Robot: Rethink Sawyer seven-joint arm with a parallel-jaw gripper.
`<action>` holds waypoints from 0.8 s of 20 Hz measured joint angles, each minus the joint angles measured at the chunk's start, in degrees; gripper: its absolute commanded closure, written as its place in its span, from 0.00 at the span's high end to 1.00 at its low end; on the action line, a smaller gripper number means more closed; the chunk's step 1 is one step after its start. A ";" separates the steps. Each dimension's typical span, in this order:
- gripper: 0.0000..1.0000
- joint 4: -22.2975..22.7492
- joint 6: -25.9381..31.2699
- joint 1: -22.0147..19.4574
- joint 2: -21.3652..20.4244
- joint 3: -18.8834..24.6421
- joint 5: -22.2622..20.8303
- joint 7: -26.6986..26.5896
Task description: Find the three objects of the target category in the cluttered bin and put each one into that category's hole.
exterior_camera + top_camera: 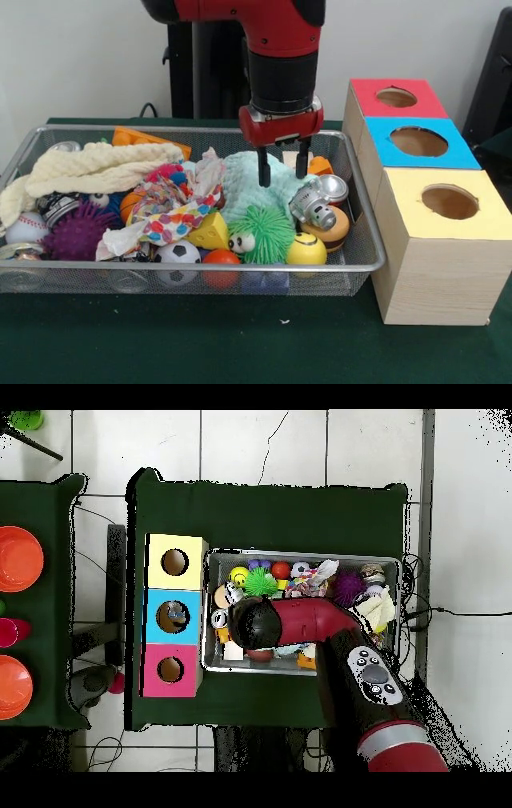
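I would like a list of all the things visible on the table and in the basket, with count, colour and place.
basket: one, silver wire mesh, on green table
boxes: three wooden, beside the basket; red top, blue top, yellow top, each with a round hole
spiky balls: green with eyes, purple
football: one, black and white, front of basket
baseball: one, white
knitted cloth: one, cream
fluffy cloth: one, pale green, under the hand
yellow ball: one
hand: one, red and black, open, above the fluffy cloth
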 measured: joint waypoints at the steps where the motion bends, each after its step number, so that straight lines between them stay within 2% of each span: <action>1: 1.00 -0.08 0.00 1.55 0.30 -1.12 -0.41 0.00; 9: 1.00 -0.57 0.69 6.86 1.28 -5.03 -3.35 0.00; 16: 1.00 -1.30 0.89 7.98 1.98 -7.19 -4.52 0.00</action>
